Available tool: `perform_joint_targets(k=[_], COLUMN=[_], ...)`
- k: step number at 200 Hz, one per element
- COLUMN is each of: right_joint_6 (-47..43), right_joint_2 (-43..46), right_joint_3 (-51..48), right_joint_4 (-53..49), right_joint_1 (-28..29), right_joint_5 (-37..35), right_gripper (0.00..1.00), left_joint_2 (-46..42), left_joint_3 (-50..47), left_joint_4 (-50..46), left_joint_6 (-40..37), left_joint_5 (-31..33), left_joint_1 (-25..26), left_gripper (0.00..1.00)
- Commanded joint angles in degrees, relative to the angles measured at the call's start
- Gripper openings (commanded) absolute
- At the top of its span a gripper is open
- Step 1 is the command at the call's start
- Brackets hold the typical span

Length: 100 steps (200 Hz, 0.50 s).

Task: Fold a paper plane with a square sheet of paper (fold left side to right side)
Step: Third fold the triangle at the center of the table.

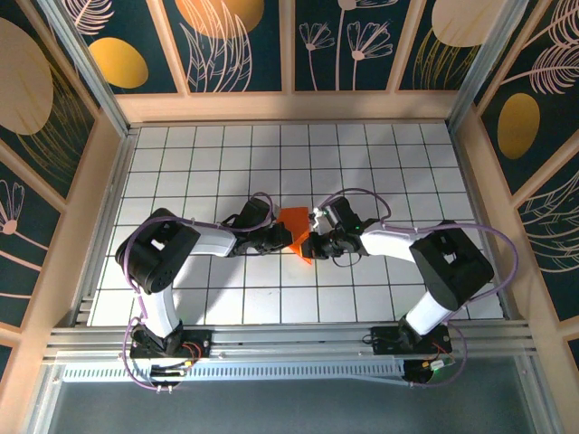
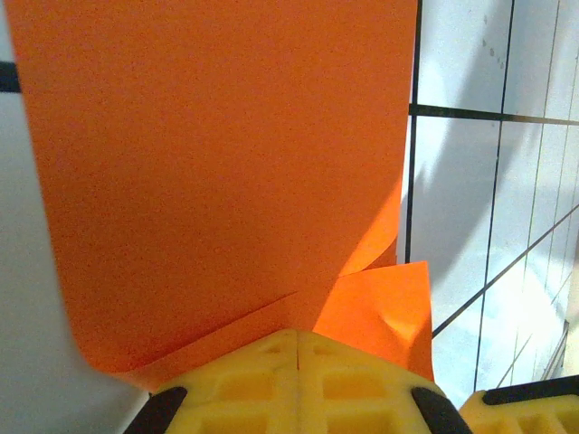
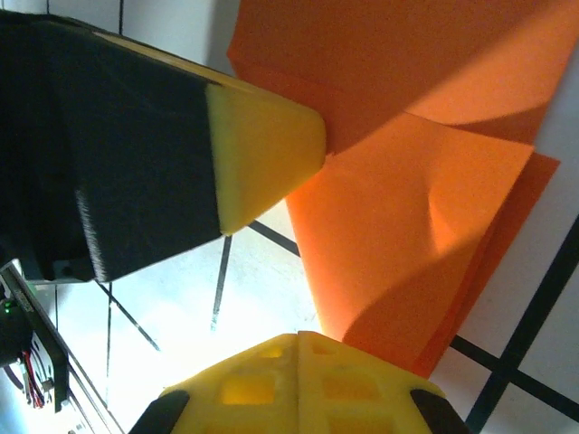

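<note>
- Left gripper (image 1: 275, 238): reaches in from the left to the middle of the tabletop (image 1: 217, 154). Its fingers are pressed together, with no gap at the seam in its wrist view. An edge of the orange sheet (image 1: 294, 226) is pinched between them.
- Sheet: sits mid-tabletop between the two grippers and touches both.
  - It is partly raised and curved, not lying flat.
  - The right wrist view shows overlapping layers: one flap over another, a straight crease line and a soft dent in the upper flap.
  - From above it is a small irregular patch with one corner pointing toward the arm bases.
- Right gripper (image 1: 315, 244): comes in from the right, fingers pressed together. The sheet's lower edge runs into the tips, so it looks pinched there, though the contact itself is partly hidden.
- Done, as judged: the sheet is doubled over at least once, so folding has begun.
- Left, as judged: layers are loose and edges do not line up. There is no sharp nose, narrow body or wings yet, so most of the plane remains to be made.
</note>
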State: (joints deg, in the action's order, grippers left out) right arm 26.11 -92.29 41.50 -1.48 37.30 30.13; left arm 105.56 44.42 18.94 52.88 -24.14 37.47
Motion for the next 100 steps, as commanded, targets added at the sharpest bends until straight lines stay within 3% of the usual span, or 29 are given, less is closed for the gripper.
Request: perform_joint_targets(k=[1, 100], right_joint_6=[1.39, 1.55], right_joint_2=[-1.14, -2.15], right_joint_3=[-1.03, -1.68], right_joint_4=[1.20, 0.26], right_joint_1=[0.27, 0.67], right_joint_5=[1.29, 1.77], right_gripper=[0.00, 0.00], left_joint_2=[3.34, 3.73], left_joint_3=[0.14, 0.63], left_joint_4=[-3.91, -4.44], left_joint_6=[-0.15, -0.31], left_joint_5=[4.70, 4.72], left_joint_1=[0.00, 0.01], left_gripper=[0.00, 0.00])
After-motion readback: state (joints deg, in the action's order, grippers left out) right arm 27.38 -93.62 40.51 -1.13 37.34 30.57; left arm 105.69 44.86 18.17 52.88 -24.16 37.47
